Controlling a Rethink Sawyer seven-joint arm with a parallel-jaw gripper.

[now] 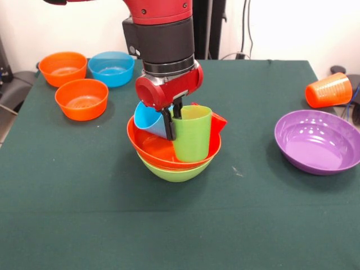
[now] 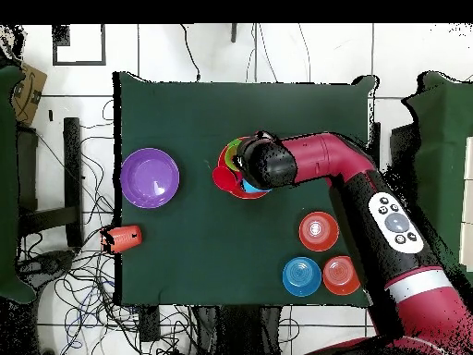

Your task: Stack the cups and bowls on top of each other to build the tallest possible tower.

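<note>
The tower stands mid-table: a large lime green bowl (image 1: 175, 171) holds the large orange-red bowl (image 1: 151, 151). In that bowl the lime green cup (image 1: 194, 138) stands upright. The light blue cup (image 1: 147, 119) leans to its left and the red cup (image 1: 219, 122) shows behind it. My gripper (image 1: 173, 119) comes down from above, one finger outside and one inside the green cup's left rim, shut on its wall. The orange cup (image 1: 329, 90) lies on its side at the right. In the overhead view the arm hides most of the tower (image 2: 224, 173).
The large purple bowl (image 1: 318, 140) sits right of the tower and also shows in the overhead view (image 2: 150, 177). Two small orange bowls (image 1: 63, 67) (image 1: 82, 99) and the small blue bowl (image 1: 112, 68) sit at the back left. The orange cup (image 2: 123, 238) lies at the table's edge.
</note>
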